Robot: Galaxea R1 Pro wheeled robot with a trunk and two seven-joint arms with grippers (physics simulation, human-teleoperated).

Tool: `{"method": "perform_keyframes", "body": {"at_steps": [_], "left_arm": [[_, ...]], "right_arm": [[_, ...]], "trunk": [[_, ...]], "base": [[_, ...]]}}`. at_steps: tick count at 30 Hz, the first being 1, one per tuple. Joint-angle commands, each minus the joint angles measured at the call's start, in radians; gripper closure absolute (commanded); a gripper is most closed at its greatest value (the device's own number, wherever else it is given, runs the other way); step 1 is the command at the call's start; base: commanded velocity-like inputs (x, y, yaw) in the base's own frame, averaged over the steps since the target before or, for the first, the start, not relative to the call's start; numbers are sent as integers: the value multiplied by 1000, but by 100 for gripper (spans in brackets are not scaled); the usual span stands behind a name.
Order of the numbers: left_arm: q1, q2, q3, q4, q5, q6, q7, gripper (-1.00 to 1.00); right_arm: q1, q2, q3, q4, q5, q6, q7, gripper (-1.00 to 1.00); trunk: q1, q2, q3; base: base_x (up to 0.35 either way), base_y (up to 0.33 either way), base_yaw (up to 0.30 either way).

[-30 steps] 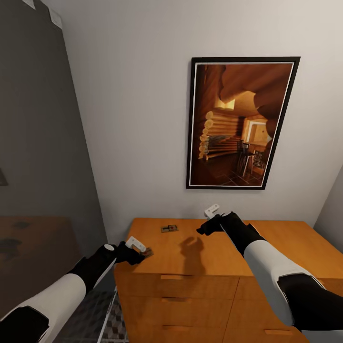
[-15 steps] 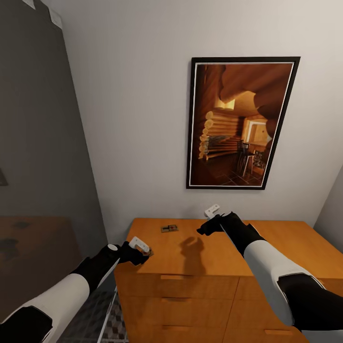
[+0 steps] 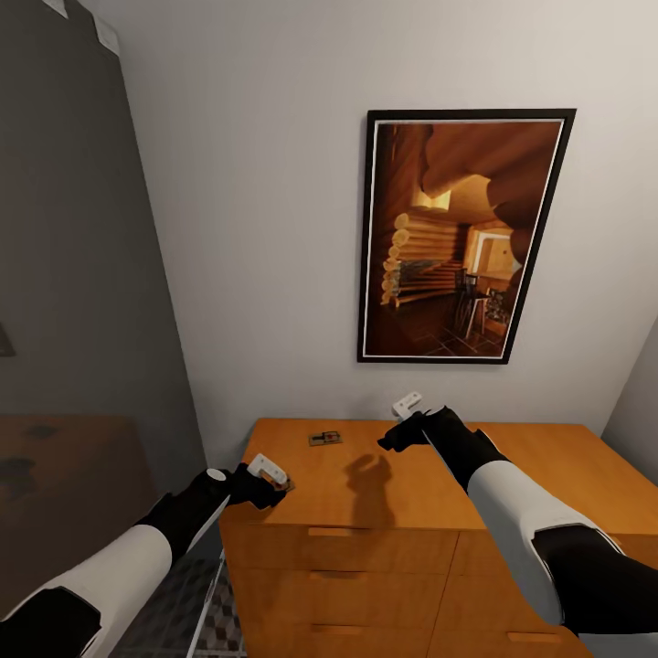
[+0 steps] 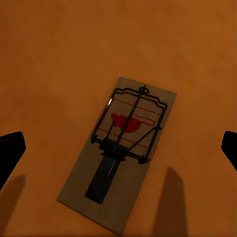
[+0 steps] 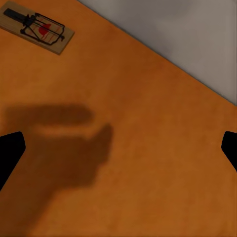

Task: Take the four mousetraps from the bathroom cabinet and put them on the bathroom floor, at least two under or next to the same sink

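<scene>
A tan mousetrap (image 4: 118,150) with dark wire and a red mark lies flat on the orange-brown cabinet (image 3: 366,512), near the top's front left corner. My left gripper (image 3: 274,482) hangs just above this mousetrap, open, with one dark fingertip (image 4: 10,153) off each side of the board and apart from it. A second mousetrap (image 3: 324,439) rests further back on the top, also seen from the right wrist (image 5: 38,27). My right gripper (image 3: 402,428) hovers open over bare cabinet top (image 5: 148,148), to the right of that trap, holding nothing.
A framed cabin picture (image 3: 457,238) hangs on the white wall behind the cabinet. The dark glass shower enclosure (image 3: 73,366) stands at the left. A strip of cube-patterned floor tiles (image 3: 196,612) shows between it and the cabinet's drawer fronts (image 3: 338,576).
My left gripper has shifted slightly to the right over the front mousetrap. The right arm and both traps have stayed put.
</scene>
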Motion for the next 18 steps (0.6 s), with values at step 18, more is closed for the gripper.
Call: {"method": "perform_keyframes", "body": {"at_steps": [18], "left_arm": [[0, 0, -2, -4, -2, 8, -4, -100]], "right_arm": [[0, 0, 1, -2, 11, 3, 8, -100]], "trunk": [[12, -22, -10]], "base": [[0, 0, 0]]}}
